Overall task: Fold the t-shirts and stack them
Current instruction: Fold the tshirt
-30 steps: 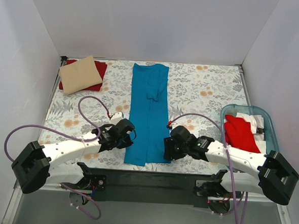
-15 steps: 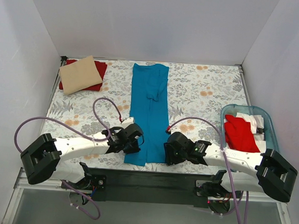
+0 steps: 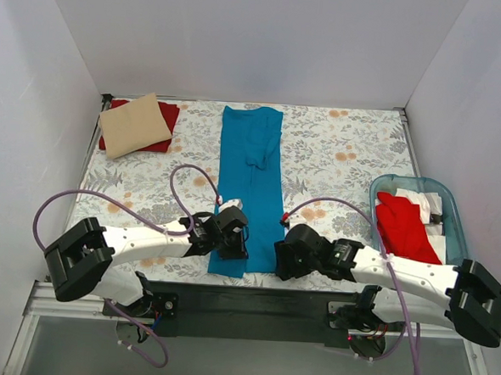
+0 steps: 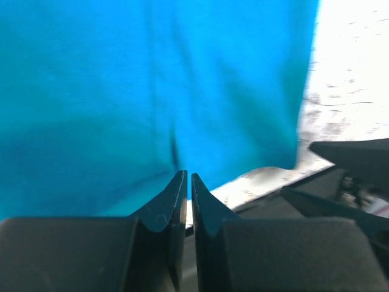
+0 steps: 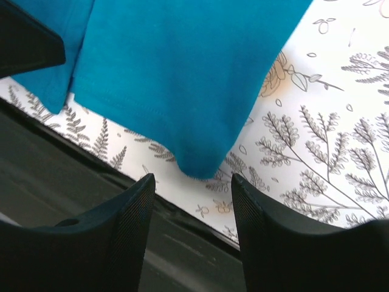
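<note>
At the near edge of the floral surface, the left fingers are pressed together at the hem of the teal t-shirt; I cannot tell whether cloth is caught between them. Beside them, the right fingers are spread apart and hold nothing, flanking the hem's near right corner. The teal t-shirt lies as a long narrow strip up the middle. To the right, a tub holds a red t-shirt. In the far left corner, a folded tan t-shirt lies on a second red t-shirt.

Tub right, shirt stack far-left
</note>
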Robot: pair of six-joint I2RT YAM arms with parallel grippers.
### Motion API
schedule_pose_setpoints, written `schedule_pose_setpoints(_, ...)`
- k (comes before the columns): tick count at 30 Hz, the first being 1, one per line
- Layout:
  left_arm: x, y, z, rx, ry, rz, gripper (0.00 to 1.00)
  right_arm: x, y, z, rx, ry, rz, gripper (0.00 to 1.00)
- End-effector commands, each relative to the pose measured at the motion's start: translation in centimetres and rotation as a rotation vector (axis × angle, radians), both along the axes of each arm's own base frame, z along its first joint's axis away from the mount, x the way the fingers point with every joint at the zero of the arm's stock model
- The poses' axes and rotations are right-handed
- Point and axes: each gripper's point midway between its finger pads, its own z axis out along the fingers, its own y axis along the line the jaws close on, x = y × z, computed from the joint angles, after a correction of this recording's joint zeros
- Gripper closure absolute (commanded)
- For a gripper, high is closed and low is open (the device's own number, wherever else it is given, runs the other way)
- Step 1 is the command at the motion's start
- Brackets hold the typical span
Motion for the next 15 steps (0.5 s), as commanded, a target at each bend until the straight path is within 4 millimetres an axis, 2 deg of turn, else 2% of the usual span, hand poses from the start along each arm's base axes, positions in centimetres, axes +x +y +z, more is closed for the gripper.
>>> schedule_pose_setpoints(1,1.0,-1.4,4.1,-0.085,-0.076,-0.015,0.93,-0.3,-1.0,1.1,0.022,-0.020,-0.022,0.40)
schedule_pose_setpoints(3,1.4,-1.0,5.1,-0.078,-0.093,0.008,0.93,-0.3,-0.8,1.9,0.060,-0.038,-0.010,0.44)
schedule_pose_setpoints(5,1.6,0.7,4.9,-0.019,-0.089,0.078,0.97,0.1,-0.4,2.9,0.077,-0.063,0.005,0.49)
schedule_pose_setpoints(6,1.7,1.3,5.3,-0.018,-0.095,0.107,0.97,0.5,0.1,3.6,0.079,-0.083,0.015,0.57)
schedule_pose_setpoints(9,1.8,4.0,5.0,0.021,-0.075,0.205,0.97,1.5,1.0,4.2,0.061,-0.096,0.013,0.65)
schedule_pose_setpoints(11,1.4,6.0,4.7,0.039,-0.067,0.253,0.95,2.1,1.3,3.9,0.049,-0.102,0.010,0.72)
schedule_pose_setpoints(13,1.0,7.1,4.7,0.029,-0.059,0.274,0.95,2.5,1.0,2.8,0.023,-0.087,-0.004,0.77)
schedule_pose_setpoints(15,0.2,7.9,3.5,0.038,-0.030,0.270,0.95,2.5,1.6,2.2,0.050,-0.072,0.004,0.78)
